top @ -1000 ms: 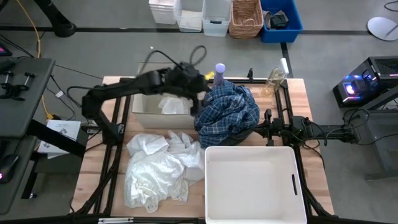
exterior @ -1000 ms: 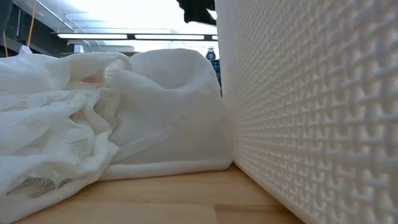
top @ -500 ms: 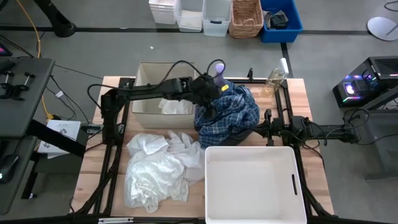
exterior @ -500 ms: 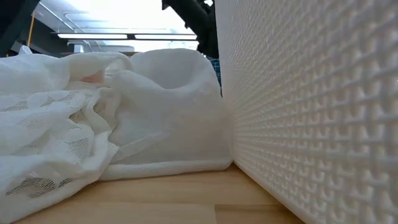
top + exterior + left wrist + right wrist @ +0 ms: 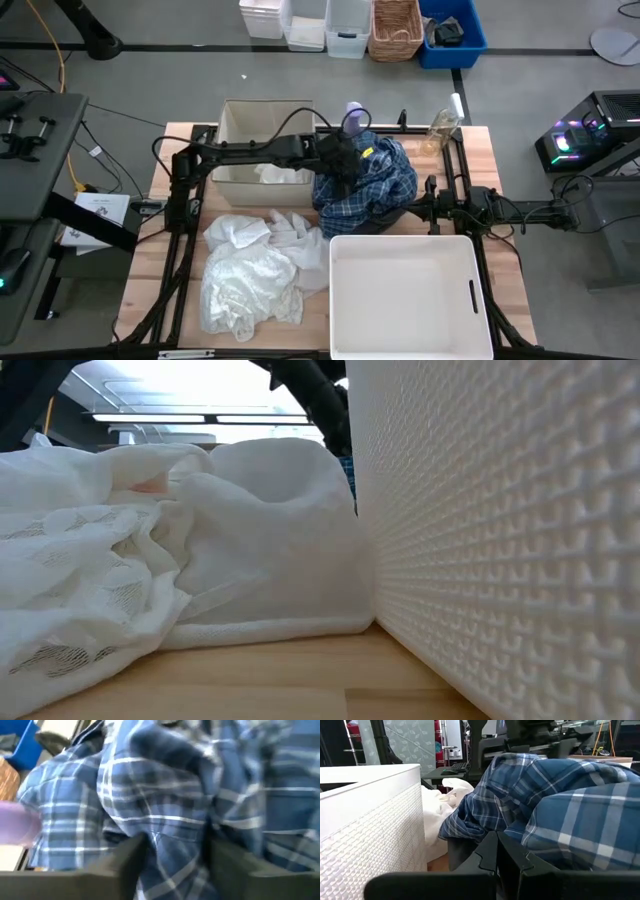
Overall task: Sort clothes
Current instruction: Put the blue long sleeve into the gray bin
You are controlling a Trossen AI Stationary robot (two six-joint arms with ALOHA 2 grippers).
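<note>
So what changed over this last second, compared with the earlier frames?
The left gripper swung from above the beige box across to the plaid shirt and came down onto it; its fingers now straddle a fold. The right gripper, white clothes and white bin stayed put.

The high view is evenly lit from above, with only soft, short shadows under the arms on the table (image 5: 150,290). In the low view the ceiling lights behind are blown out to white glare, and the near wall of the white bin (image 5: 500,540) is soft and out of focus. The left wrist view is strongly blurred; the plaid shirt (image 5: 165,795) smears there. The right wrist view is clear, its near fingers dark and unsharp.
</note>
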